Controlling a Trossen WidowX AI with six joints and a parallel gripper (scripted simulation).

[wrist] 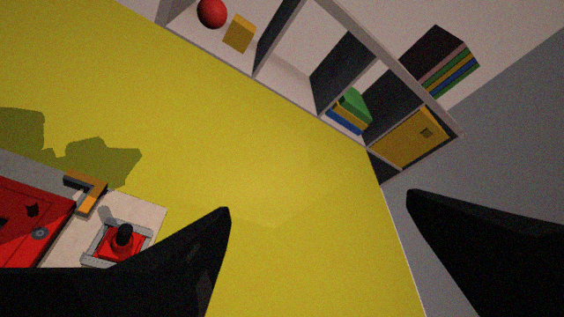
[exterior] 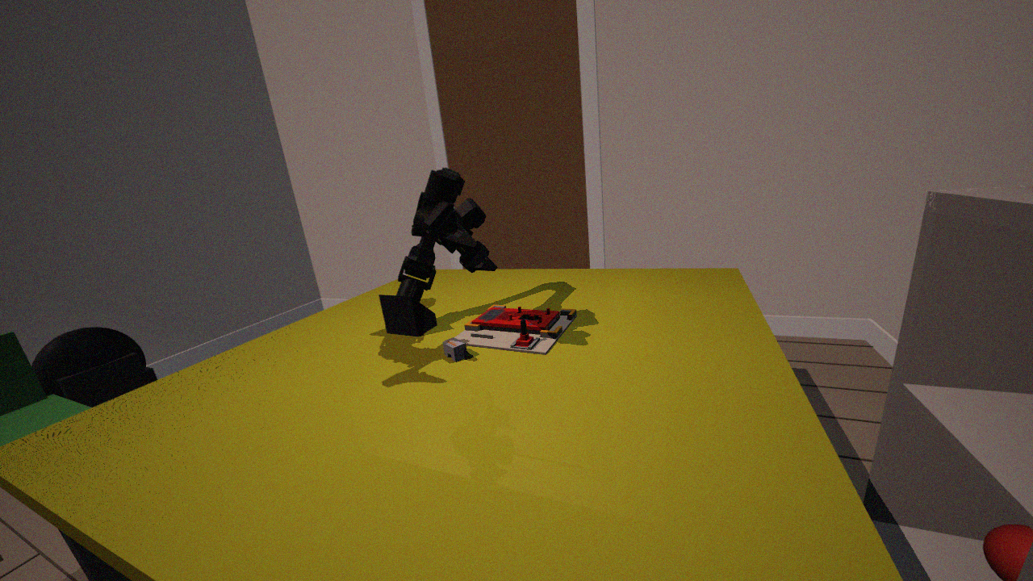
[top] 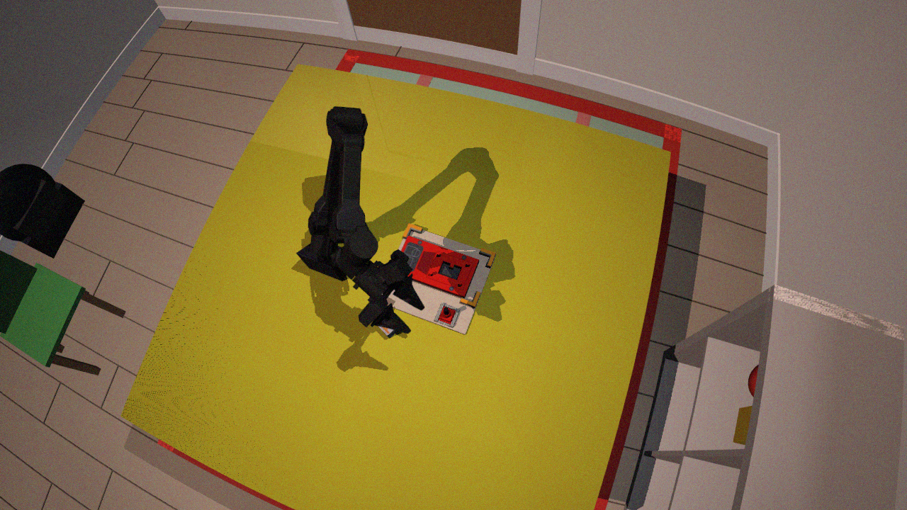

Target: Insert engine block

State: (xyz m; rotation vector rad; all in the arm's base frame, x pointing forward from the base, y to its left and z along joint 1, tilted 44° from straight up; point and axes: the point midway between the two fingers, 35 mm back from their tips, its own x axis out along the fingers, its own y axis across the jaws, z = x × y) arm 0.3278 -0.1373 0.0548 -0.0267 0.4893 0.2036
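Observation:
The red car body (top: pixel 428 261) (exterior: pixel 505 324) (wrist: pixel 18 246) lies on the pale base plate (top: pixel 437 297) (exterior: pixel 498 346) (wrist: pixel 147 210). Its dark opening (top: pixel 451 270) shows from above; details inside are too small to tell. A small red block with an upright black knob, seemingly the engine block (top: pixel 446 314) (exterior: pixel 523 341) (wrist: pixel 106 252), sits in a grey square frame near the plate's corner. Which side its slot faces is not visible. My gripper (top: pixel 416 319) (exterior: pixel 495 268) (wrist: pixel 316 207) is wide open and empty, high above the table, touching neither. In the wrist view one finger partly covers the frame.
A small grey box (top: pixel 385 330) (exterior: pixel 454 350) stands on the yellow table beside the plate. Orange corner brackets (top: pixel 470 300) (wrist: pixel 90 200) stand around the car body. A shelf (top: pixel 824 393) (wrist: pixel 282 70) with a red ball (wrist: pixel 211 13) and a yellow cube (wrist: pixel 239 35) is beyond the table.

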